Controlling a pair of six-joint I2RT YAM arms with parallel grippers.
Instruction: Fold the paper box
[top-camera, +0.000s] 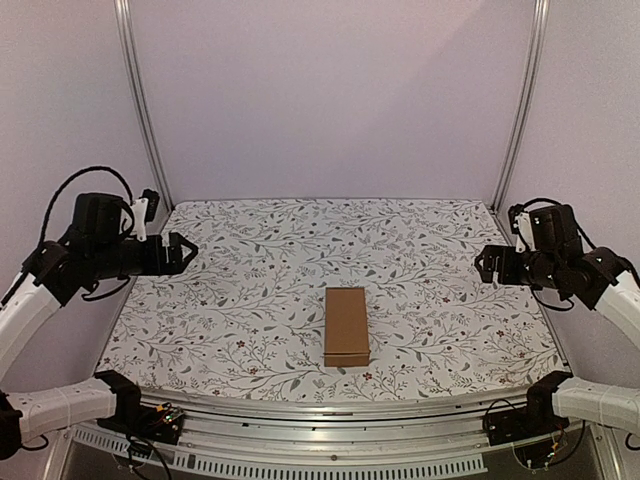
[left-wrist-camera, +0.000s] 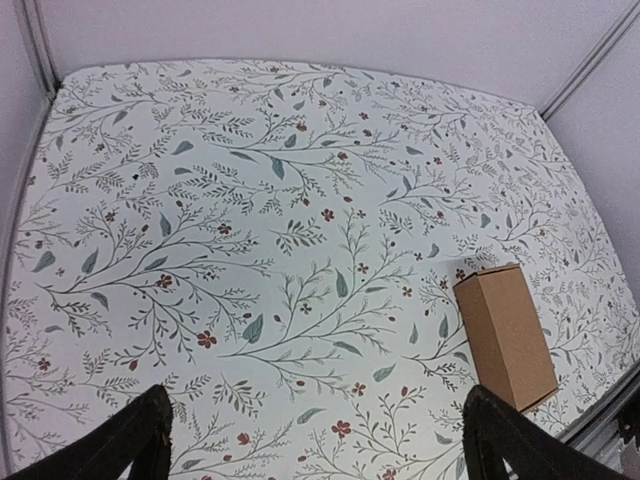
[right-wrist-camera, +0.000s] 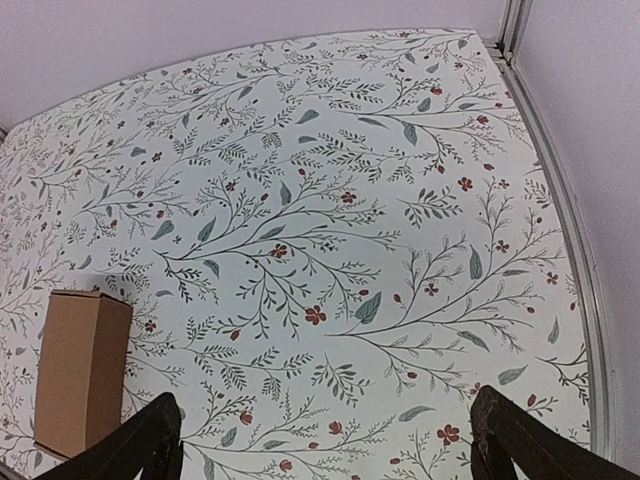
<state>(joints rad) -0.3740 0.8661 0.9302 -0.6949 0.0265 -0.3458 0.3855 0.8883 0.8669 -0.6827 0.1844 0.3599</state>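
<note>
Wide-open left claw (top-camera: 188, 250) and right claw (top-camera: 482, 266) flank the brown cardboard paper box (top-camera: 346, 325), lying near-to-far roughly midway between them.

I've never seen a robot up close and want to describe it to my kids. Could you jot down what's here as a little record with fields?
object: paper box, plain brown, lying flat, shaped like a closed narrow carton
box position: middle of the table, toward the near edge, nothing touching it
surface: floral cloth
left fingers: spread open, empty, off at the left side
right fingers: spread open, empty, off at the right side
</note>
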